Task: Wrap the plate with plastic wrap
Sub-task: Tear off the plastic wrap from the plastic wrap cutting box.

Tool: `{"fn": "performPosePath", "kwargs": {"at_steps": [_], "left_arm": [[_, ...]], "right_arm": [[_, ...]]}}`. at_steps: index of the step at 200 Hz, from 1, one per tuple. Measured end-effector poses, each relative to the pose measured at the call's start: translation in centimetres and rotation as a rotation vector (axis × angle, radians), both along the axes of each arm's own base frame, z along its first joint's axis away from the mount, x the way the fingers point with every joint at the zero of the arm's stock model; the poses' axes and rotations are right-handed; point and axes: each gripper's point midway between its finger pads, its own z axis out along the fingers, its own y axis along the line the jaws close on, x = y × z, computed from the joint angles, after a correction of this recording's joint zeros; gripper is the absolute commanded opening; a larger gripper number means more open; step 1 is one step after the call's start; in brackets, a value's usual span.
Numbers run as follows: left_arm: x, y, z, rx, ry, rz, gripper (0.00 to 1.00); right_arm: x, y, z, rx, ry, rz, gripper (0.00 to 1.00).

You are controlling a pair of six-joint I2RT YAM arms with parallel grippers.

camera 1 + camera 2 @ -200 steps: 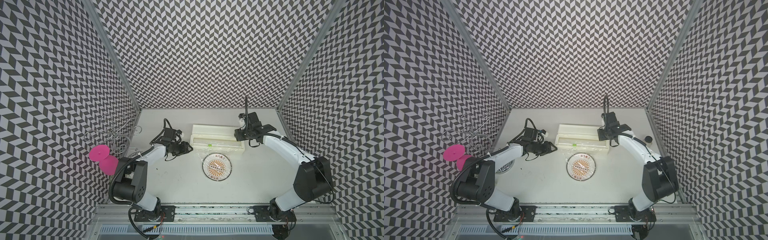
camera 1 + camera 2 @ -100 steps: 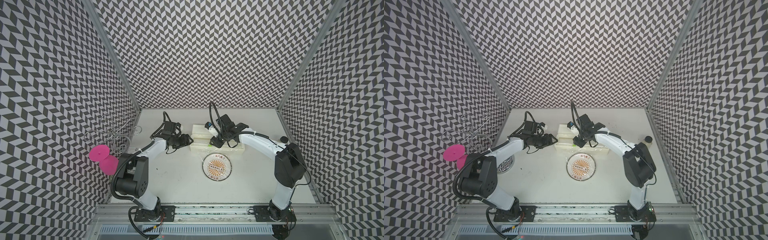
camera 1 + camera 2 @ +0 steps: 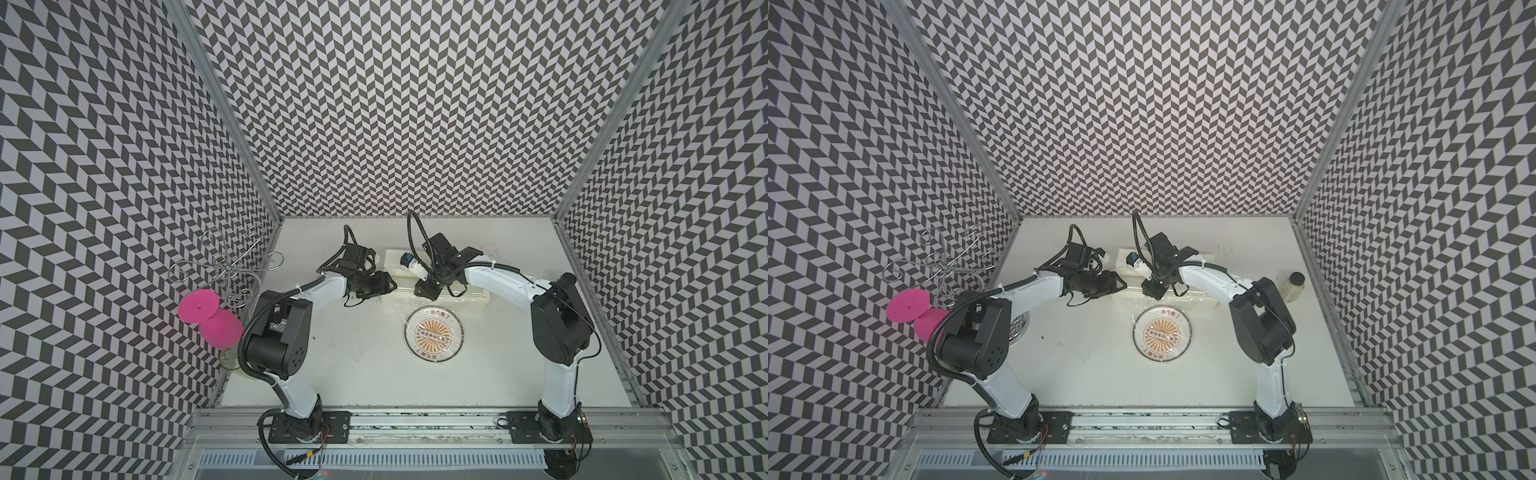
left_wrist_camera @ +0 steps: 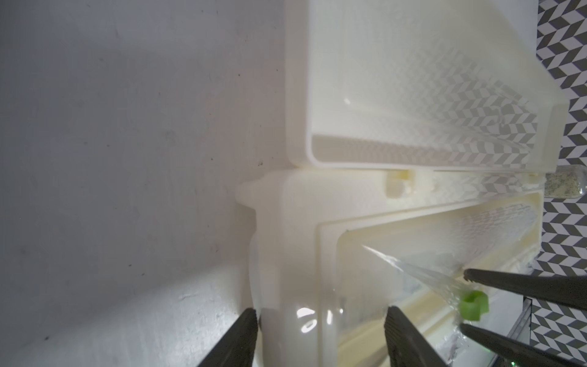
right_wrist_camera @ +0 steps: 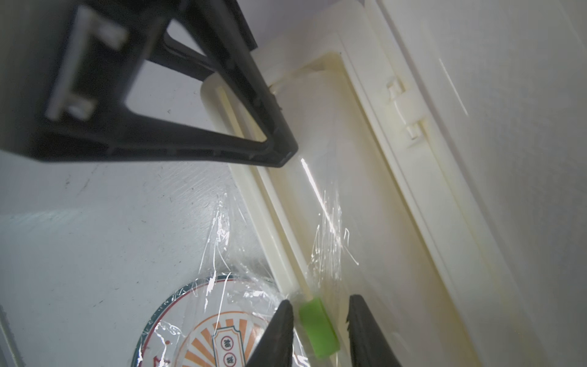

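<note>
While clear plastic wrap (image 5: 330, 222) covers the round white plate (image 3: 433, 335), right gripper (image 5: 320, 300) jaws narrowly apart around a green tab (image 5: 317, 330), left gripper (image 4: 320, 311) jaws wide astride the long cream box (image 4: 286, 222) end.

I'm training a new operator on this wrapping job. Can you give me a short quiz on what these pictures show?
1. True or false: plastic wrap already lies over the plate.
2. What sits between the fingers of the right claw? A) the green tab B) the plate's rim C) nothing
3. Fill in: the ___ claw straddles the end of the box.

Key: 1 true. 2 A. 3 left; the left claw stands open around that end.
</note>
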Motion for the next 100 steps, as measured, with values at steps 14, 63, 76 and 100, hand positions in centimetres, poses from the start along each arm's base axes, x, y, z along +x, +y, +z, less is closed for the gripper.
{"fn": "performPosePath", "kwargs": {"at_steps": [14,63,76,100], "left_arm": [[0.1,0.0,0.0,-0.003,-0.002,0.001,0.6],[0.6,0.1,0.1,-0.013,-0.018,0.007,0.53],[0.8,0.1,0.0,-0.017,-0.023,0.008,0.5],[1.3,0.1,-0.1,-0.033,-0.04,0.012,0.43]], "right_arm": [[0.0,0.2,0.1,-0.001,-0.005,0.007,0.25],[0.1,0.1,0.0,-0.009,-0.012,0.01,0.17],[0.2,0.0,0.0,-0.015,-0.019,0.01,0.15],[0.5,-0.2,0.0,-0.027,-0.041,0.018,0.11]]}}
